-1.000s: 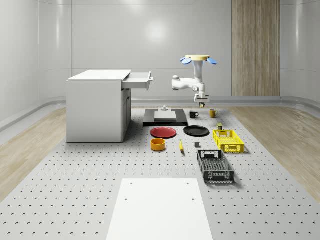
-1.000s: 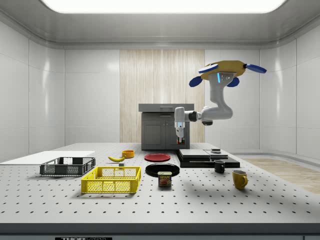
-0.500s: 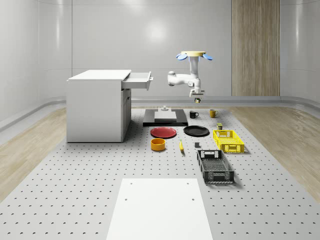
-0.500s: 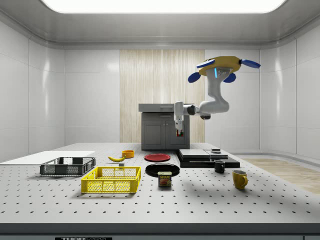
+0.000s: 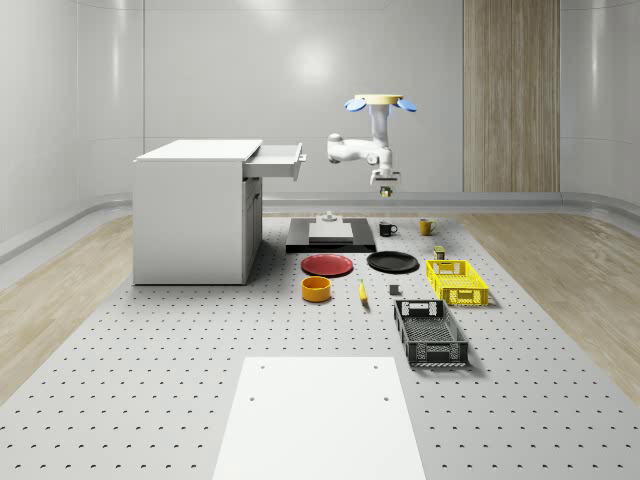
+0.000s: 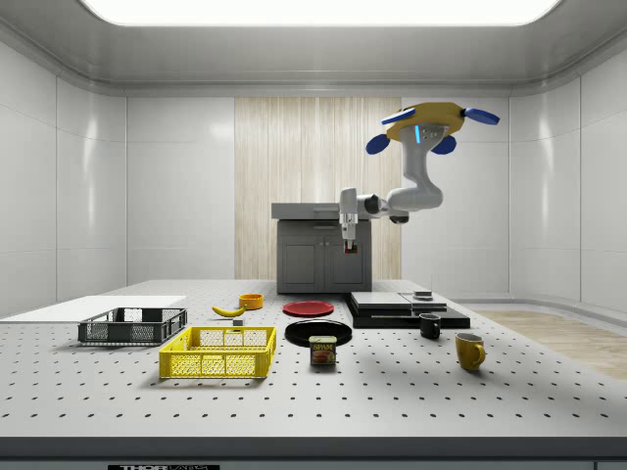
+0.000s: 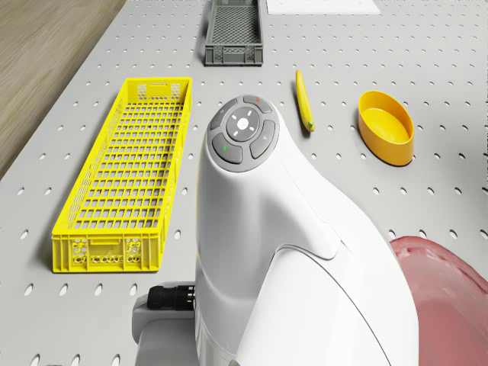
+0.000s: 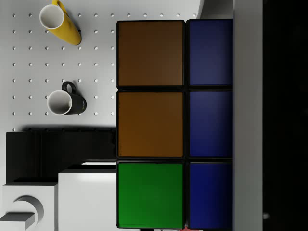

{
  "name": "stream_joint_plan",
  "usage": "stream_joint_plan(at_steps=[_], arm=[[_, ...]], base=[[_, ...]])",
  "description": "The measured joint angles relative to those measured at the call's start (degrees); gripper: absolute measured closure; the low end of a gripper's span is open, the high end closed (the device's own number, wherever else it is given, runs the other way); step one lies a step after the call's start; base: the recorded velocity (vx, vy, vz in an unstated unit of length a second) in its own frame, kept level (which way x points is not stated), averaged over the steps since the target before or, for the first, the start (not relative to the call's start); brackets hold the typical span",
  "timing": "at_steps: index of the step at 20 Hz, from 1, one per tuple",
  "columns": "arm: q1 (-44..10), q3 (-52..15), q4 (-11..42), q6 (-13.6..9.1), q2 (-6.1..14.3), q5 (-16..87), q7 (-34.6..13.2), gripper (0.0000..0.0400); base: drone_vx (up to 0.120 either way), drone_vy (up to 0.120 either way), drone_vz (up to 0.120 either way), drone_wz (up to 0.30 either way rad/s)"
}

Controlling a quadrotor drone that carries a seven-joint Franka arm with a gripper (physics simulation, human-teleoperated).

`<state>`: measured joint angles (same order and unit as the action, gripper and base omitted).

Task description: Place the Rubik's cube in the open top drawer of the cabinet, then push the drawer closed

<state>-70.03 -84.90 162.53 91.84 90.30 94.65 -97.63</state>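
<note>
Wrist view: tool seemingly grips Rubik's cube (image 8: 163, 125).

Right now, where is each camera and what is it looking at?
Whole-scene view: high off the robot, facing the cabinet and the hovering drone.
Side view: at the table's side; drone, arm and gripper before the cabinet.
Drone view: from the drone, looking down past its arm at the yellow crate.
Wrist view: along the gripper at the held Rubik's cube.
Shared: yellow mug, also seen from the side.
</note>
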Motion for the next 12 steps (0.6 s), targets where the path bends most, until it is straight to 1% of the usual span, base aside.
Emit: stream_joint_plan(at_steps=[12], arm=[[-0.1, -0.1, 0.0, 0.6, 0.6, -0.2, 0.0, 0.0075]], base=[[0.0, -0.12, 0.12, 0.0]])
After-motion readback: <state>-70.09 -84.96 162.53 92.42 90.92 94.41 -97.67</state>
